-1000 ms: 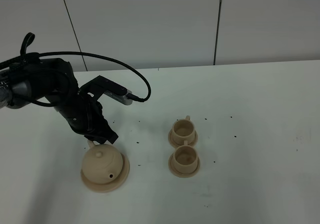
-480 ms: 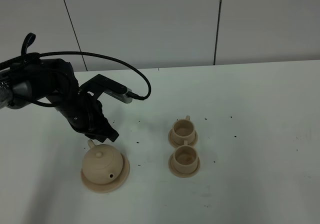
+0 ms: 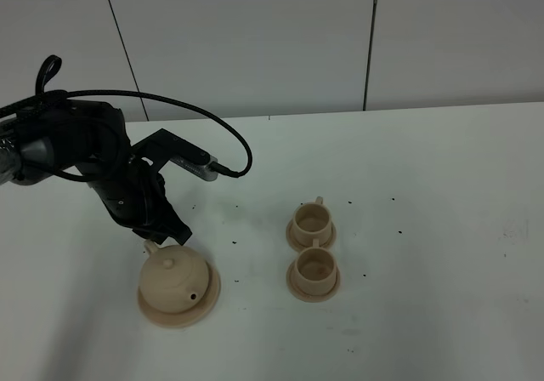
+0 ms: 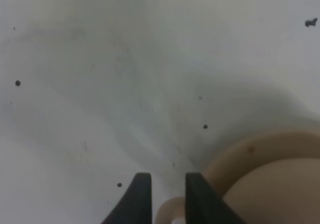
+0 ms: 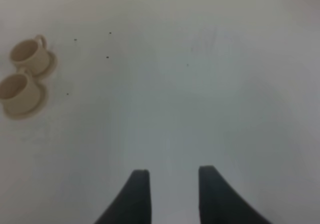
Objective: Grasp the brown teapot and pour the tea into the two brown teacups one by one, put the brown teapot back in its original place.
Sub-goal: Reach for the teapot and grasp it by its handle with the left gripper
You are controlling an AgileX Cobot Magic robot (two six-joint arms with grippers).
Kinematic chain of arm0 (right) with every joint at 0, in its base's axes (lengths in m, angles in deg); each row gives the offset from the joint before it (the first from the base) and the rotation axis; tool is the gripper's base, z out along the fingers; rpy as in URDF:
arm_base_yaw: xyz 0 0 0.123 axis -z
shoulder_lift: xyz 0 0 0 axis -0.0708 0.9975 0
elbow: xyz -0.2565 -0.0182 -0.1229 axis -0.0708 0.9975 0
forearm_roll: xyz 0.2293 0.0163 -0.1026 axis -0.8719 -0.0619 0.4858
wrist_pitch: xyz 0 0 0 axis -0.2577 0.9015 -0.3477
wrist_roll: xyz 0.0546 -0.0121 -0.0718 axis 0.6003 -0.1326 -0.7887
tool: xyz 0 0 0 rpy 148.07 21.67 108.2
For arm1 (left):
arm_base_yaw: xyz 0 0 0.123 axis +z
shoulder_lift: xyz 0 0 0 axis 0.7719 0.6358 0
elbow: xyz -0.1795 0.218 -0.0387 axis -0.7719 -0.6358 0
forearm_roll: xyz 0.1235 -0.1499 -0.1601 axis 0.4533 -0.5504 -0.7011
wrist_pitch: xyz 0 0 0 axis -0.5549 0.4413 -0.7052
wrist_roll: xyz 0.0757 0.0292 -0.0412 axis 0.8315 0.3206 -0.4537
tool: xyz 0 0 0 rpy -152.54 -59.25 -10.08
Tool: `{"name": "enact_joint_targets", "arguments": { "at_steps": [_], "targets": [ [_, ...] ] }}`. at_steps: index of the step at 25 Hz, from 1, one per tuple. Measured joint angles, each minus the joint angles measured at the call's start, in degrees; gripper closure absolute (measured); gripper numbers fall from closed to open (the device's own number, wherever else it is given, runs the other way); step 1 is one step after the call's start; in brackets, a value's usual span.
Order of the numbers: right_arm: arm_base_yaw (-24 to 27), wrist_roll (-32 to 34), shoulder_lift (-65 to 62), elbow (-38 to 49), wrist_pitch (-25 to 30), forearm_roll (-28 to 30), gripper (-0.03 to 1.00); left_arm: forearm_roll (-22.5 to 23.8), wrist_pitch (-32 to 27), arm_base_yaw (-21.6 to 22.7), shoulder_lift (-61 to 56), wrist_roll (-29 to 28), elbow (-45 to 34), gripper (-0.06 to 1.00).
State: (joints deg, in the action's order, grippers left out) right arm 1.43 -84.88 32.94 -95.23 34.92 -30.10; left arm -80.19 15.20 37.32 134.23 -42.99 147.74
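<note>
The brown teapot (image 3: 174,281) is seated on its saucer (image 3: 180,320), left of the two brown teacups (image 3: 314,268), its handle straddled by the narrowly parted fingers of the down-bent left gripper (image 4: 167,179); a firm grip cannot be told.

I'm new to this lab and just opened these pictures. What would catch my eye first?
At front left, the black left end effector grips the loop handle of a squat round light-tan clay teapot on its flat round tan saucer. Right of it, two small light-tan clay teacups stand on matching saucers, one behind the other, on the white table dotted with dark specks.
</note>
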Motion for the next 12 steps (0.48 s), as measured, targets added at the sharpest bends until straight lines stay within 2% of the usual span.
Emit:
{"name": "enact_joint_targets", "arguments": {
  "at_steps": [12],
  "targets": [
    [0.0,0.0,0.0,0.0,0.0,0.0,0.73,0.9,-4.4,0.0,0.0,-0.1,0.0,0.71]
  ]
}}
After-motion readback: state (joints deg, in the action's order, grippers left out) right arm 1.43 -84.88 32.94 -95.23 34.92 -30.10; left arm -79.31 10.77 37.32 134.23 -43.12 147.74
